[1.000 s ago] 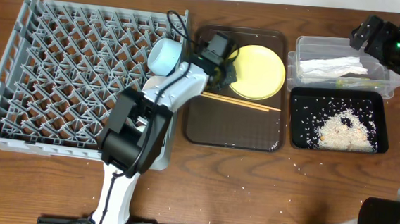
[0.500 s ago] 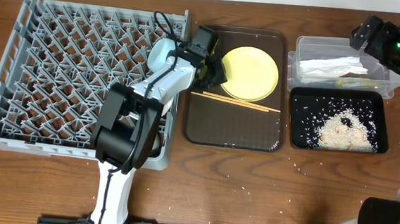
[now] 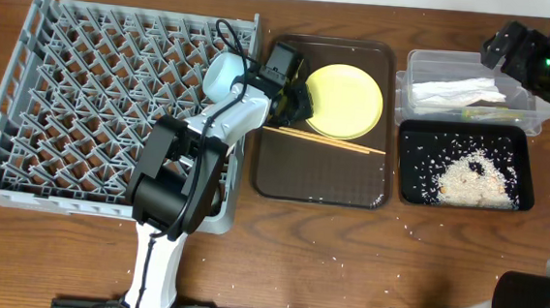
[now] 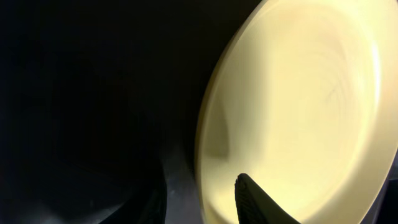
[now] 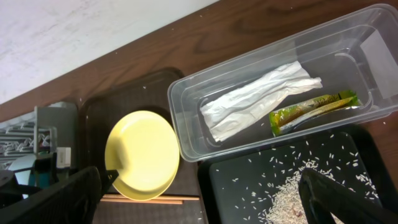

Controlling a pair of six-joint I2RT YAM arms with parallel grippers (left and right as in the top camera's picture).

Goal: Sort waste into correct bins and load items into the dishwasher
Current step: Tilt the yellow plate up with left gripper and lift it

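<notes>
Over the brown tray (image 3: pixel 322 182), the outstretched left gripper (image 3: pixel 299 97) straddles the yellow plate's rim — right gripper (image 5: pixel 199 180) spread, aloft.

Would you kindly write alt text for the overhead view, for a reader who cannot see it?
The left tool straddles the rim of a yellow plate on a brown tray, with chopsticks beside it and a grey dish rack to its left. At right, a clear tub holds a napkin; a black tray holds rice.
</notes>
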